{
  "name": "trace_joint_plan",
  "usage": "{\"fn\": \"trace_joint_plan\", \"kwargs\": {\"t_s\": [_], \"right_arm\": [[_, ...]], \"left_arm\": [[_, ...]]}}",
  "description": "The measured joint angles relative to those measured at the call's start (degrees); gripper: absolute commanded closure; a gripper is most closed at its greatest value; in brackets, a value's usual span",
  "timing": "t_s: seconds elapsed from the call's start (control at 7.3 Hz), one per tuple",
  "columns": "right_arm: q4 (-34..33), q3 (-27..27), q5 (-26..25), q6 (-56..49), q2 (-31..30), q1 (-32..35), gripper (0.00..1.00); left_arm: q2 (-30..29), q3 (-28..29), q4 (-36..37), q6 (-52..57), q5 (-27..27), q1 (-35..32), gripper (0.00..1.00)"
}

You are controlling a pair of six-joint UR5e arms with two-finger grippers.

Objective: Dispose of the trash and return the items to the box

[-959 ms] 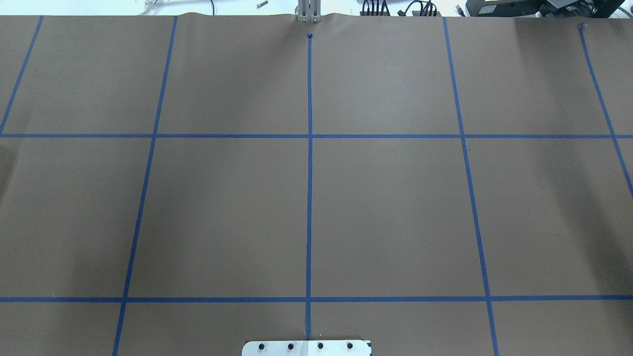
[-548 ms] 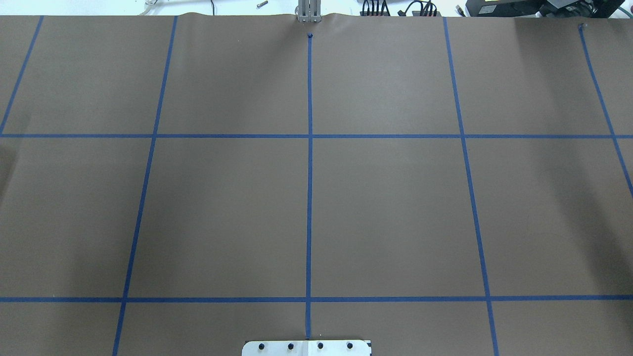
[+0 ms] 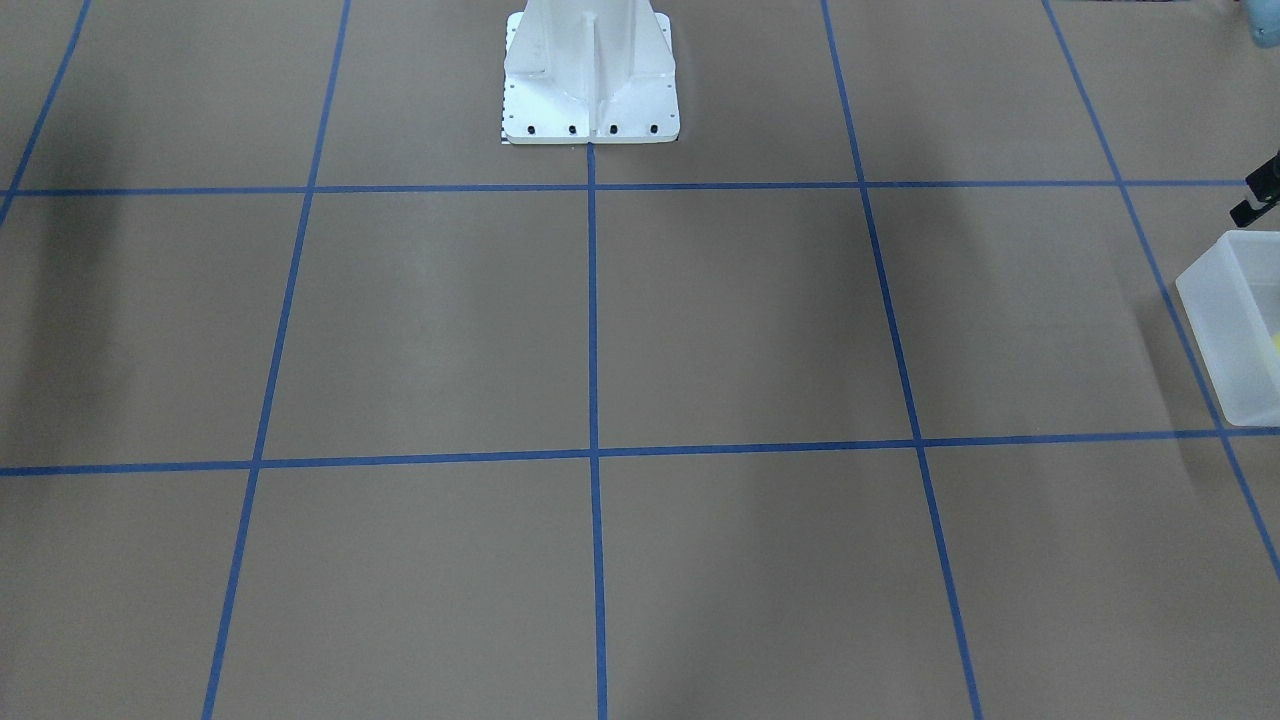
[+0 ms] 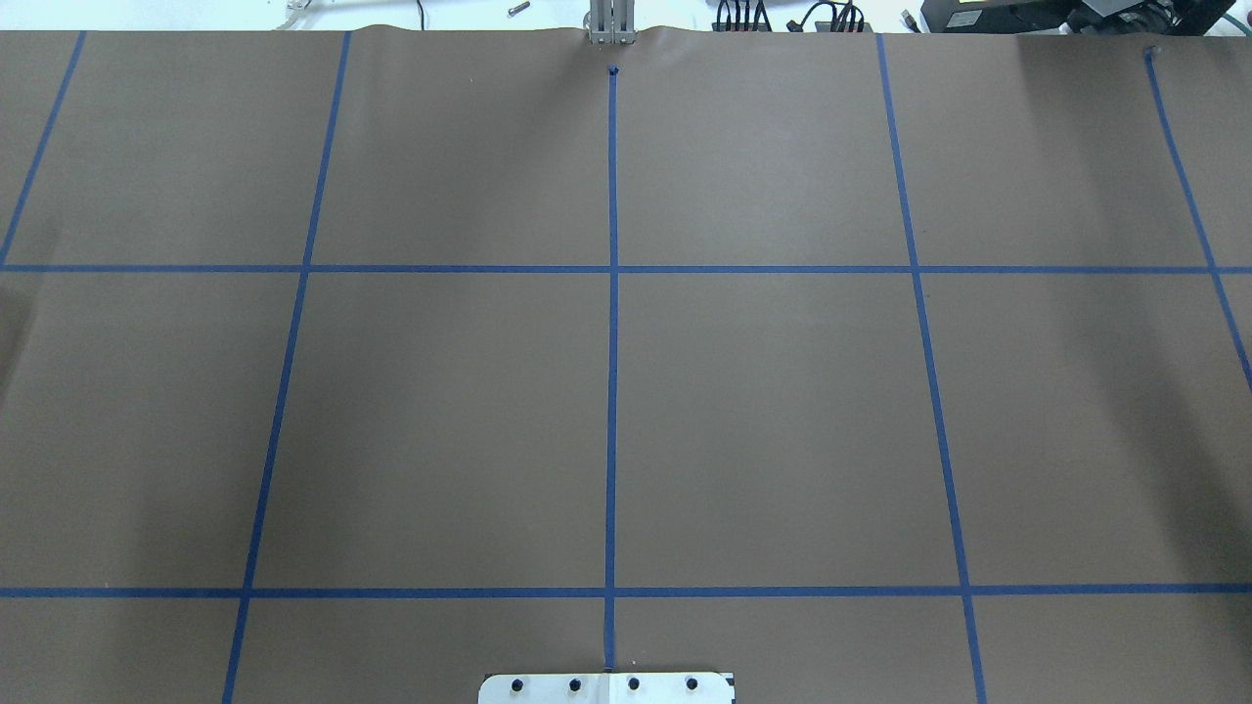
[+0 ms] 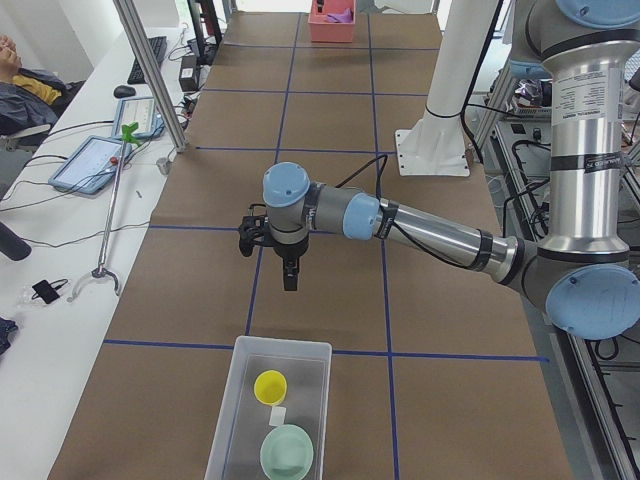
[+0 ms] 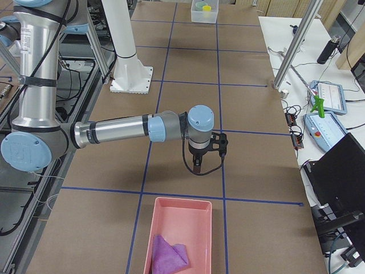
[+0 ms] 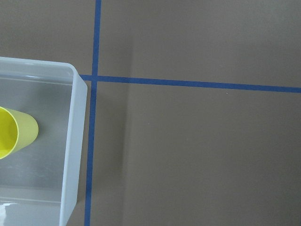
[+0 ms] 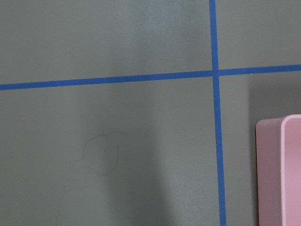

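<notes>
The frosted-white box stands at the table's end on my left. In it are the yellow cup, the mint-green bowl and a small white scrap between them. The left wrist view shows the box's corner and the cup inside. My left gripper hangs fingers-down above the table, a little short of the box; I cannot tell if it is open or shut. My right gripper hangs above the table near the pink bin; I cannot tell its state either.
The pink bin holds a purple cloth; its corner shows in the right wrist view. The white robot pedestal stands at the table's robot side. Blue tape lines grid the brown table. Operators' desks with tablets and cables run along the far side.
Only a faint shadow at the overhead view's left edge has shifted a little. Nothing else differs.
</notes>
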Motion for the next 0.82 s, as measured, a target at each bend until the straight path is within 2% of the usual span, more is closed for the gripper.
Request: {"fn": "trace_joint_plan", "kwargs": {"t_s": [0.27, 0.82], "right_arm": [[0.0, 0.0, 0.0, 0.4, 0.0, 0.0, 0.00], [0.1, 0.7, -0.1, 0.4, 0.0, 0.4, 0.00]], "left_arm": [[-0.2, -0.1, -0.3, 0.1, 1.9, 0.0, 0.02], [-0.7, 0.6, -0.7, 0.1, 2.1, 0.0, 0.02]]}}
